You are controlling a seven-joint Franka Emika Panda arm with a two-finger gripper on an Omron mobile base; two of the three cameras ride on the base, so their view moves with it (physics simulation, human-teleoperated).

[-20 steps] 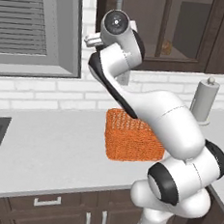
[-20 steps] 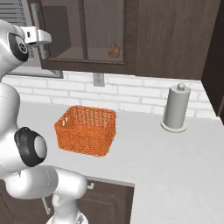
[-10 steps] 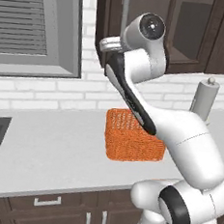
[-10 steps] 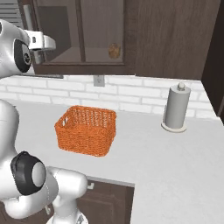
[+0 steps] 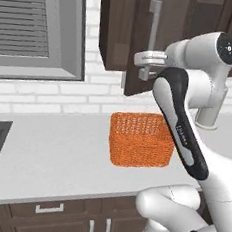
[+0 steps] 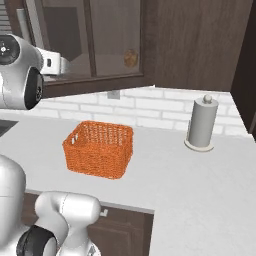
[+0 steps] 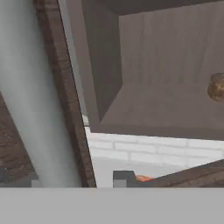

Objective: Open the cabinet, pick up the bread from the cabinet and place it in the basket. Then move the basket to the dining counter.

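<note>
Fingers (image 7: 124, 177) beside handle (image 7: 30, 100); bread (image 7: 216, 87) inside.

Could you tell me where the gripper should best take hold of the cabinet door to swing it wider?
Probably on the long handle, near its middle. It is a straight vertical silver bar standing off the door, so the fingers can close around it from the front, one on each side. The gripper is right beside the handle, near its lower end. The bread sits on the shelf inside.

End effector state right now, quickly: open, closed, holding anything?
End effector: at the cabinet door's handle; open or closed cannot be told.
</note>
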